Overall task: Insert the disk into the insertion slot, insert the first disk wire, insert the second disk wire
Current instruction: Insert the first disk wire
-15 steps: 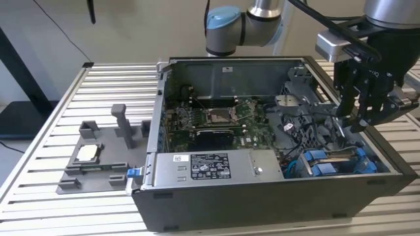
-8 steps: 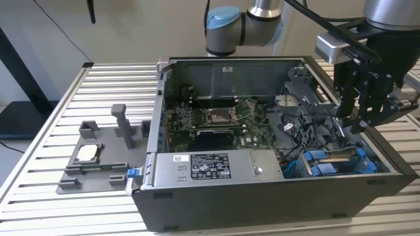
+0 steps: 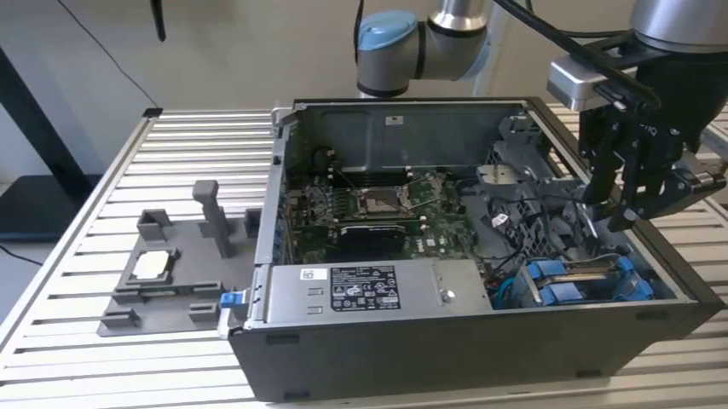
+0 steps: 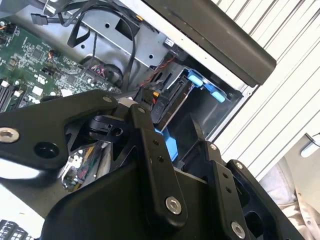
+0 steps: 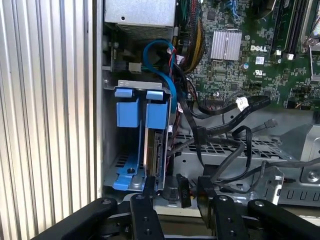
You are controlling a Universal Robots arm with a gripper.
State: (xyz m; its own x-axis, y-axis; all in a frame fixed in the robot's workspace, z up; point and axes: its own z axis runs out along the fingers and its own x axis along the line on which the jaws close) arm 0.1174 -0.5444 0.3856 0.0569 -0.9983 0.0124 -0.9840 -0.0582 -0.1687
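On the exterior view's left, a grey fixture (image 3: 170, 273) on the slatted surface (image 3: 97, 247) holds one small part. In the open computer case (image 3: 455, 358), the insertion slot (image 3: 580, 281) sits at the right corner. In the first wrist view the disk (image 5: 156, 155) stands on edge inside it, apparently seated. Black disk wires (image 5: 225, 145) lie loose beside it, judged unplugged. The claw (image 3: 623, 213) hovers above the slot, fingers apart.

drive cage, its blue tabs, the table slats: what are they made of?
Insertion slot cage: likely sheet steel, dull grey, with punched holes and folded edges.
Blue tabs: moulded plastic by the look, even matte colour.
Table slats: probably extruded aluminium, satin silver, with uniform ribs.
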